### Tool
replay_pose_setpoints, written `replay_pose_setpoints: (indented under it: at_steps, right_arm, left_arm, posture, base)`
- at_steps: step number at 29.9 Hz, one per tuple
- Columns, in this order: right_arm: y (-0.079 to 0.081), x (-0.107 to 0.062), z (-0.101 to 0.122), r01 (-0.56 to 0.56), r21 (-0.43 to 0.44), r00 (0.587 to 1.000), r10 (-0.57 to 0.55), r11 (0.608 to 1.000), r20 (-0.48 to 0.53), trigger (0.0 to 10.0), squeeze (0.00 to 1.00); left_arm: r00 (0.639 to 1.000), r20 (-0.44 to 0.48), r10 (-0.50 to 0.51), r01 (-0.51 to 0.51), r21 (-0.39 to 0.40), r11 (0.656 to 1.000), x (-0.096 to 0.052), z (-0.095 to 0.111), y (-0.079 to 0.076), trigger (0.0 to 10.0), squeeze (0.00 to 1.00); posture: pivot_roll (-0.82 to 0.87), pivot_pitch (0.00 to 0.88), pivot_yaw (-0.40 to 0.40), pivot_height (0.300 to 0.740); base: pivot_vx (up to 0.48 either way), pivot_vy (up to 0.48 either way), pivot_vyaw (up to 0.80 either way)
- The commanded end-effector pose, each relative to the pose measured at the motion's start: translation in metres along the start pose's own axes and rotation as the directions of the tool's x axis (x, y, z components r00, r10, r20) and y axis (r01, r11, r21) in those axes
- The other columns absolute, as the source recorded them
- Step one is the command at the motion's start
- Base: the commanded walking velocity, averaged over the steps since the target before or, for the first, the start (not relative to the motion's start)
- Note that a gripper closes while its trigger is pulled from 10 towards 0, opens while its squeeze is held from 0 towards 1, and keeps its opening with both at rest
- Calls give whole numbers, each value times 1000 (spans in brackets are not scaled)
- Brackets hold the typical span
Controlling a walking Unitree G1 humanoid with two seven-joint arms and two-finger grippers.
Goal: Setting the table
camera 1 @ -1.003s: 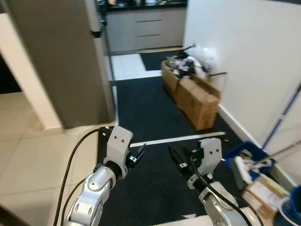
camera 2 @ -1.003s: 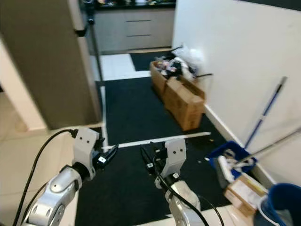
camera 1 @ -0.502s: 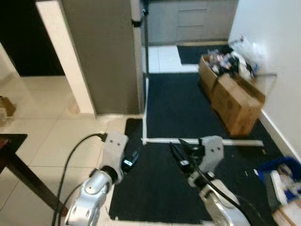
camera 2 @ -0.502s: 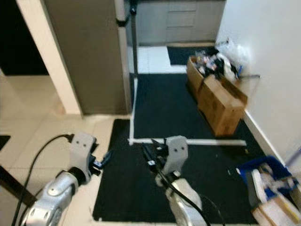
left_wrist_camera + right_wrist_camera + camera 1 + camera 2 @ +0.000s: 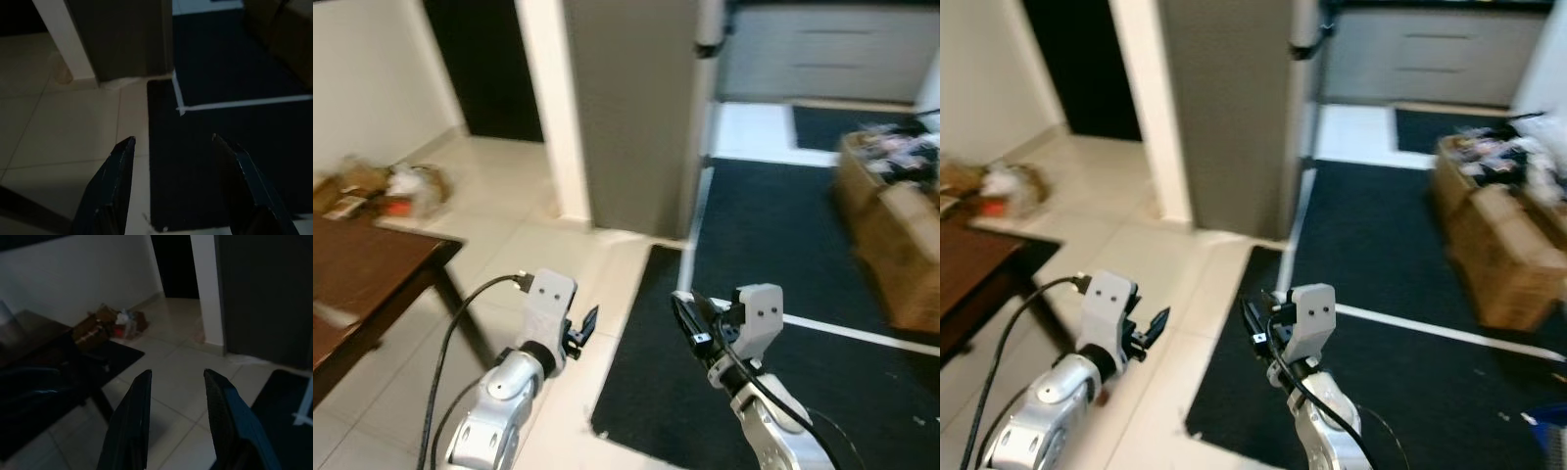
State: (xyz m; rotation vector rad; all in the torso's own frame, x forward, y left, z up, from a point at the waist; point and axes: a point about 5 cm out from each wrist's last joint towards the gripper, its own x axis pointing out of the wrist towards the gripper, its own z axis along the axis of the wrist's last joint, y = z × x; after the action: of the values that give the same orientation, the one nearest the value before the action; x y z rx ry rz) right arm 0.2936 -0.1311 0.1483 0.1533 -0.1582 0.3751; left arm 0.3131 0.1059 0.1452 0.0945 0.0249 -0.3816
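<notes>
The whole view has swung toward the robot's left compared with half a second ago. The cardboard boxes (image 5: 899, 230) that sat ahead and to the right are now at the right edge, and a dark brown wooden desk (image 5: 362, 284) has come into view at the lower left. This reads as the robot turning, not as anything in the room moving. For setting the table, it suggests the robot is walking or turning toward the desk and has not yet begun handling anything.

The left hand (image 5: 581, 326) is held forward at waist level over pale floor tiles (image 5: 524, 259). Its two black fingers (image 5: 115, 188) are spread well apart and hold nothing. The right hand (image 5: 690, 321) is held forward beside it, over the edge of a black floor mat (image 5: 773, 245) marked with white tape lines. Its fingers (image 5: 134, 423) are also parted and hold nothing.

The desk lies to the left of the left hand and well apart from it, with one dark leg slanting down toward the floor. What is on its top cannot be made out. Beyond it, against the pale wall, sits a small heap of boxes and bags (image 5: 386, 186) on the floor. A grey cabinet or pillar (image 5: 636, 108) stands straight ahead, with a dark doorway (image 5: 480, 69) to its left. No plates, cutlery or glasses can be seen.
</notes>
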Motion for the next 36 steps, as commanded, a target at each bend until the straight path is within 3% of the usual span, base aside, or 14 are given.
replay_pose_setpoints:
  at_steps: [1,36]
  right_arm:
    - [6,1,-4,-15,8,1000,16,1000,-13,10000,0]
    - [8,1,-1,-40,5,999,40,999,-9,10000,0]
  left_arm:
    - [999,-40,28,-28,12,1000,-3,-8,7,10000,0]
    - [988,-32,149,-149,16,989,3,-5,22,10000,0]
  posture:
    - [-43,24,118,740]
    - [-45,21,112,740]
  base:
    - [0,0,800]
    - [0,0,800]
